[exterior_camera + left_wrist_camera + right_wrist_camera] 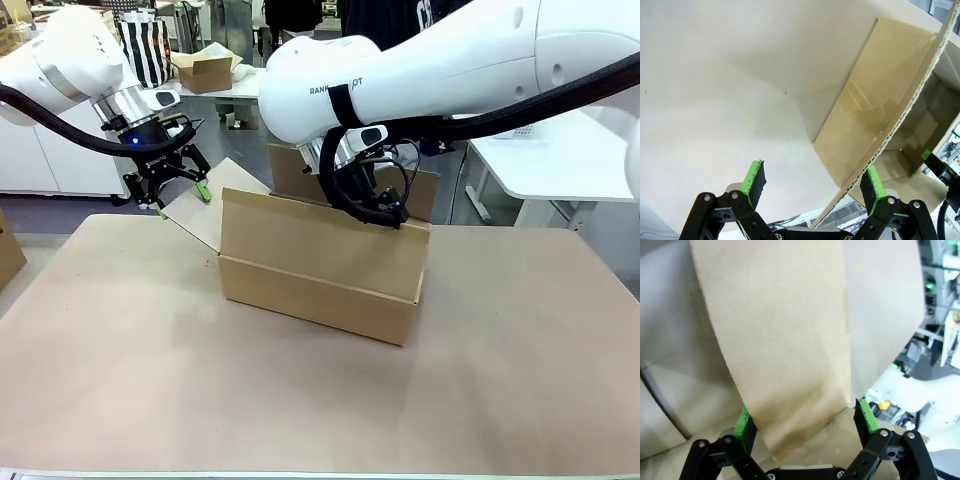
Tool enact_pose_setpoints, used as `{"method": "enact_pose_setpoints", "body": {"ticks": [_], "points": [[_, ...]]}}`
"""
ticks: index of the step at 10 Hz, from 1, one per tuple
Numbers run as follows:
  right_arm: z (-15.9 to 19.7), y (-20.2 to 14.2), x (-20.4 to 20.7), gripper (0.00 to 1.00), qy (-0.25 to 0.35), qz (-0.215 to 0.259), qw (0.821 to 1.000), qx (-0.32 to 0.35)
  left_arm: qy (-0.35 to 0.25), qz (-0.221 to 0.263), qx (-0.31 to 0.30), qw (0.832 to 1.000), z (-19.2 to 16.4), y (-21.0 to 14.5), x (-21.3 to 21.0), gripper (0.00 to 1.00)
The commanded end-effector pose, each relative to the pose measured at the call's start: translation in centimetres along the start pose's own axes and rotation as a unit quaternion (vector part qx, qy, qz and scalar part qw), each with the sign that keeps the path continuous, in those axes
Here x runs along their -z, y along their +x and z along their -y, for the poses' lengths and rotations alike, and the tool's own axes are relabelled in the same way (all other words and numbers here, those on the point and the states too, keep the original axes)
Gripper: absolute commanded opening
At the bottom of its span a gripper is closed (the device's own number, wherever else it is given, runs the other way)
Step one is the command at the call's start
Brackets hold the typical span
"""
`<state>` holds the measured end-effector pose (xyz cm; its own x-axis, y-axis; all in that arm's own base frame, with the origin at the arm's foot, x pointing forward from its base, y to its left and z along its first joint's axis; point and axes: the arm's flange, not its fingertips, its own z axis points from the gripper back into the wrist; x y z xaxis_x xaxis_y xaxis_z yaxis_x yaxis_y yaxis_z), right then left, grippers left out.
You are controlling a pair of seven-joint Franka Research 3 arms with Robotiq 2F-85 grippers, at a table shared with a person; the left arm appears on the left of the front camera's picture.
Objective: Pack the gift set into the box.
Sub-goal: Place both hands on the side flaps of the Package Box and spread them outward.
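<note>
The box (320, 265) stands at the middle of the table, a wide brown carton with its front flap raised. My left gripper (182, 200) is open at the box's left end flap (205, 205). In the left wrist view that flap's (875, 95) corrugated edge runs between the gripper's (812, 182) spread green pads (752, 179), and the box's inside (920, 125) shows beyond. My right gripper (388, 215) hangs at the box's top rim on the right. It is open (805, 419), with a cardboard flap (785, 340) between its fingers. The gift set is out of view.
The table (300, 400) has a brown cover with free room in front of and beside the box. A smaller carton with white paper (205, 70) and a striped bag (148, 48) stand on a far table. Another carton's corner (8, 250) sits at the left edge.
</note>
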<state>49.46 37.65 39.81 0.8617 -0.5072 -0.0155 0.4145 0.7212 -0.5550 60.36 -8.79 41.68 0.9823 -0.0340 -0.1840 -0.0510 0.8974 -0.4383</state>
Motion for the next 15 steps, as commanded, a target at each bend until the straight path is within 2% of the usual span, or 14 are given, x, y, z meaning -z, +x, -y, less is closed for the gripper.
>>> {"method": "enact_pose_setpoints", "body": {"ticks": [1,3,6,11,15], "points": [[0.7,0.0,0.7,1.0,-0.007,0.037,0.999,0.022,0.008,0.004,-0.008,1.0,0.0,-0.1,-0.1,1.0],[0.2,0.0,1.1,1.0,0.023,0.033,0.999,0.01,0.008,0.004,-0.008,1.0,0.0,-0.1,-0.1,1.0],[1.3,-0.1,1.0,1.0,0.007,0.039,0.999,0.02,0.008,0.004,-0.008,1.0,0.0,-0.1,-0.1,1.0],[7.6,-0.4,0.5,1.0,0.005,0.043,0.999,-0.001,0.008,0.004,-0.008,1.0,0.0,-0.1,-0.1,1.0],[12.5,0.8,2.0,1.0,0.065,0.06,0.996,-0.028,0.008,0.004,-0.008,1.0,0.0,-0.1,-0.1,1.0]]}}
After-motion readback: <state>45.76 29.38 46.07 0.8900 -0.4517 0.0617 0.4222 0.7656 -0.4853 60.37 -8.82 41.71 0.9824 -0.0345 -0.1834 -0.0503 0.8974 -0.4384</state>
